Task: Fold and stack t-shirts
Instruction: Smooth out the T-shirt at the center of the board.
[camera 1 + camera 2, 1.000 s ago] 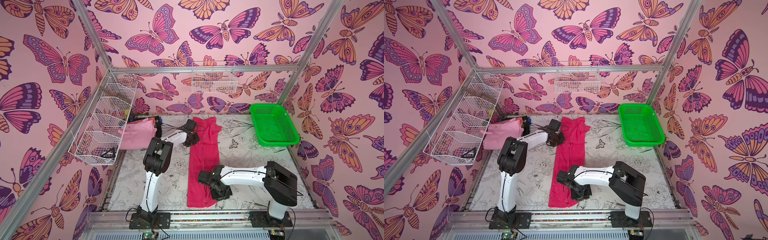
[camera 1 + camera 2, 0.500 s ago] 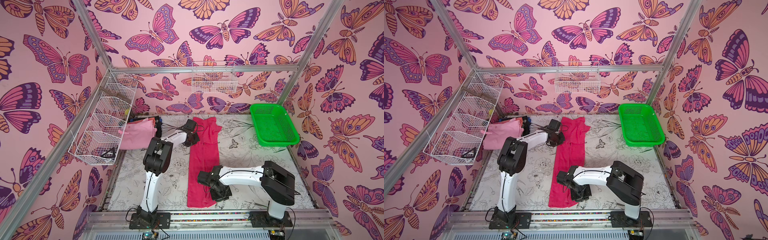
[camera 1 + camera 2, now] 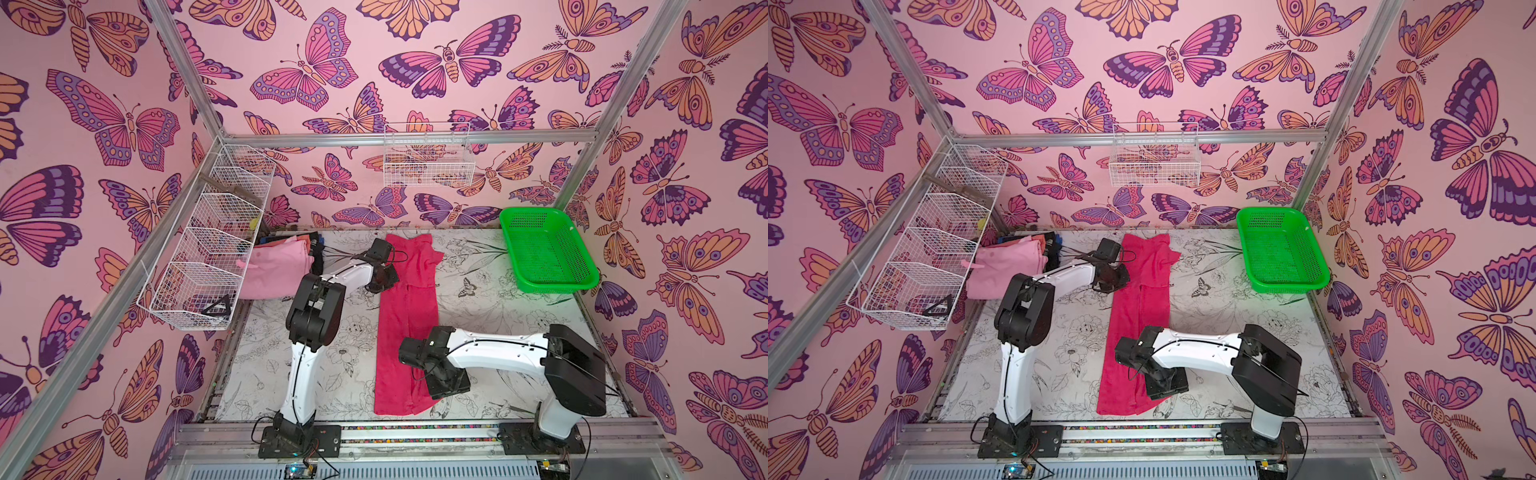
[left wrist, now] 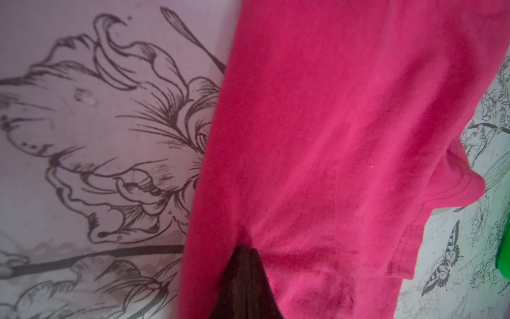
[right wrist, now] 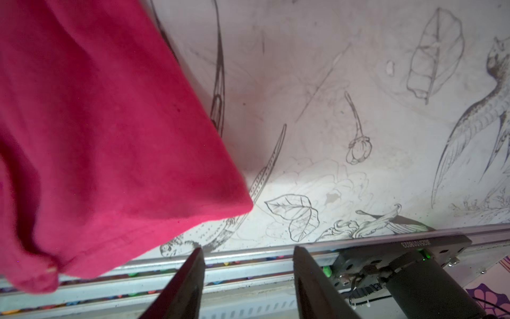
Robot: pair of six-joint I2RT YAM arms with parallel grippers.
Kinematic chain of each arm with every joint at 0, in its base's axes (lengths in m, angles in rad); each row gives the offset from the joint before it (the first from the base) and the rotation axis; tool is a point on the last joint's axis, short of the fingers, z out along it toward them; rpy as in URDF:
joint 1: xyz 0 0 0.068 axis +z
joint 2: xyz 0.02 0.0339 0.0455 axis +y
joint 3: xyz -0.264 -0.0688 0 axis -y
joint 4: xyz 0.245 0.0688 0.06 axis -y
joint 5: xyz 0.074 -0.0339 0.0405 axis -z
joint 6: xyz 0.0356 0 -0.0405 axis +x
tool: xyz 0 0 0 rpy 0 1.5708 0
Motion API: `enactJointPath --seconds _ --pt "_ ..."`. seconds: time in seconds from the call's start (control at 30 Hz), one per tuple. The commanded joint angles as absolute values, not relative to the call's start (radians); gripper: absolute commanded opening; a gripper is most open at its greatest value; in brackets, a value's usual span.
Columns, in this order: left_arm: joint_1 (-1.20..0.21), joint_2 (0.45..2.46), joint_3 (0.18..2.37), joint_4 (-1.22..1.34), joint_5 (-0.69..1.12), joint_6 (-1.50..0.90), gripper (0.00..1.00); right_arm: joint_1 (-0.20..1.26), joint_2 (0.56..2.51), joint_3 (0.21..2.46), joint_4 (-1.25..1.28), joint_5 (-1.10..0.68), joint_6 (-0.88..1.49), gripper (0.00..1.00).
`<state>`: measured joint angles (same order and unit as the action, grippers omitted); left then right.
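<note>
Tabletop [image 3: 478, 307], floral print, carries all work items. Wire rack [image 3: 208, 249] hangs at the left arm's side of the cell. I read a dark triangular object [image 3: 216, 308] in its nearest compartment; the other contents are unclear. Crimson t-shirt [image 3: 405, 324] lies mid-table as a long narrow strip, far edge to near edge. Green mesh basket [image 3: 557, 286] sits in the far corner on the right arm's side, mesh floor fully exposed. Light pink t-shirt [image 3: 276, 268] tops a pile in the opposite far corner, with orange cloth [image 3: 303, 240] and dark cloth [image 3: 318, 255] behind it. Left gripper [image 4: 242, 265] is pinched closed on the crimson strip's edge near the sleeve. Right gripper [image 5: 248, 251] stands with fingers apart just beside the strip's near corner, and the front rail [image 3: 415, 432] is visible through the gap.
</note>
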<state>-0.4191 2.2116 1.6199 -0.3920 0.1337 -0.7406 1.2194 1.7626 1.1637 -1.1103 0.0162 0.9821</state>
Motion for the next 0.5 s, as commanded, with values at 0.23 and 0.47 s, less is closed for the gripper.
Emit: enactJointPath --seconds 0.23,0.47 --pt "-0.411 2.237 1.589 -0.431 0.126 -0.736 0.0 1.165 1.784 1.157 -1.08 0.094 0.952 0.56" --pt "-0.411 2.237 1.586 -0.431 0.124 -0.735 0.0 1.156 1.808 1.149 -1.028 0.087 0.924 0.55"
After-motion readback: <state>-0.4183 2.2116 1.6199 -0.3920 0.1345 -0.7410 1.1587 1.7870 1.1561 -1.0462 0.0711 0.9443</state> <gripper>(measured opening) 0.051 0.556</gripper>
